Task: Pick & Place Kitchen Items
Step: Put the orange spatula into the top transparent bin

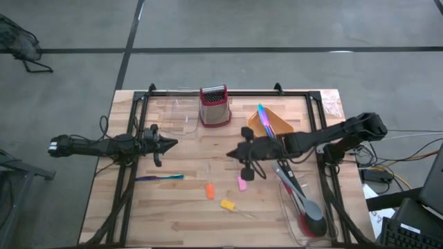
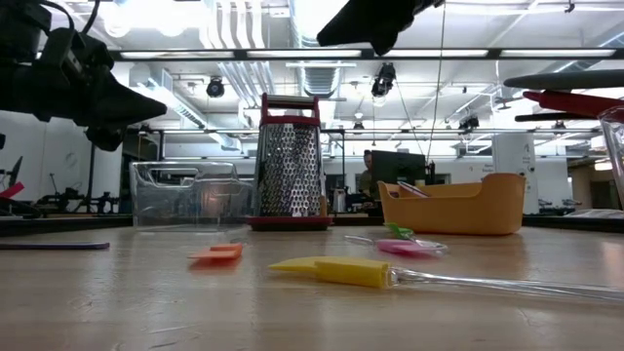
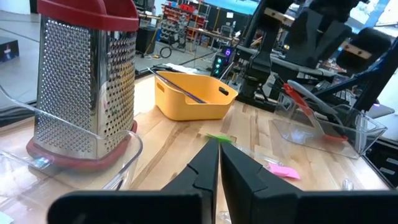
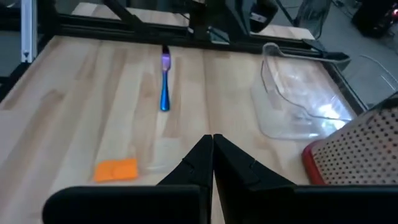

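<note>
A: From the left on the pale wooden tabletop (image 1: 173,214), what does the overhead camera give?

B: The left gripper (image 1: 168,144) hangs above the boards, fingers (image 3: 202,171) pressed together on nothing. Below it lies the slim blue and purple utensil (image 1: 159,178), flat on the wood. The right wrist view shows that utensil (image 4: 165,84) more closely, lengthwise along the planks.

A: And the middle?

B: The clear plastic bin (image 1: 173,114) sits just beside the red-topped steel box grater (image 1: 214,105). From above the grater is mostly a red rim; the low view shows its perforated steel face (image 2: 289,166) standing upright. Nearer the front edge lie the small orange piece (image 1: 209,191), the small yellow piece (image 1: 228,204) and the small pink piece (image 1: 242,183), apart from each other.

A: The right side?

B: The right gripper (image 1: 234,153) hovers above the tabletop near the pink piece, fingers (image 4: 199,165) closed and empty. Behind it the orange tray (image 1: 277,124) holds a utensil. Furthest right, long black and grey spoons (image 1: 301,197) rest in a second clear bin (image 1: 294,225).

A: Any writing?

B: None readable.
</note>
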Available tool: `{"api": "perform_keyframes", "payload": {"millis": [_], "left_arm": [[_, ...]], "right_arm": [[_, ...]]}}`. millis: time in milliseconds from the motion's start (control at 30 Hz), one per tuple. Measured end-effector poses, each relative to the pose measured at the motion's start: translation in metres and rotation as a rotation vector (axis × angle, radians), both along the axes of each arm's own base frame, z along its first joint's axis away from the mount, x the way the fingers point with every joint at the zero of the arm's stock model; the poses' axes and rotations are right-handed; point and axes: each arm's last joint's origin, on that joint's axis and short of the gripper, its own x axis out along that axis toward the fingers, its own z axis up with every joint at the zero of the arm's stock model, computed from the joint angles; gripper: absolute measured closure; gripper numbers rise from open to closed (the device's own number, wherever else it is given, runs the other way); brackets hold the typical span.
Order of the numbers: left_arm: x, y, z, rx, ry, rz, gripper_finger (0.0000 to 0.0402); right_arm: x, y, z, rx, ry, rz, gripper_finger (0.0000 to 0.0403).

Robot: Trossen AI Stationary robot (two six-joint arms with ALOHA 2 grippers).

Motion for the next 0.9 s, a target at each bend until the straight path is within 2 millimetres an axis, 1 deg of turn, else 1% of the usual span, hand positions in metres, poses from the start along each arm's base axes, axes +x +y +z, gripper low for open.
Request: {"api": "perform_keyframes", "payload": {"millis": [100,233,333,433,500,700,800,900], "left_arm": [[0.000,0.000,0.002,-0.006,-0.025,0.000,0.0378],[0.000,0.000,0.005,-0.101,-0.081,0.008,0.0380],[0.000,0.000,0.008,-0.159,-0.118,0.010,0.0380],[0.001,0.000,0.008,-0.271,-0.152,0.013,0.0378],[0.001,0.000,0.013,-0.291,-0.196,0.007,0.0378],[0.006,-0.003,0.021,-0.313,-0.129,-0.050,0.0375],[0.012,-0.004,0.023,-0.301,-0.074,-0.046,0.0356],[0.019,-0.005,0.028,-0.260,-0.022,-0.054,0.0324]], "right_arm": [[0.002,-0.013,-0.003,-0.004,0.009,-0.033,0.0394],[0.004,-0.024,-0.006,-0.006,0.018,-0.072,0.0394],[0.006,-0.025,-0.007,-0.006,0.017,-0.074,0.0394],[0.007,-0.025,-0.010,-0.022,0.026,-0.067,0.0394],[0.007,-0.025,-0.011,-0.029,0.029,-0.064,0.0394],[0.003,-0.025,-0.021,-0.037,0.060,-0.054,0.0394],[0.004,-0.027,-0.022,-0.020,0.033,0.016,0.0394],[0.005,-0.034,-0.024,0.032,-0.023,0.119,0.0394]]}}
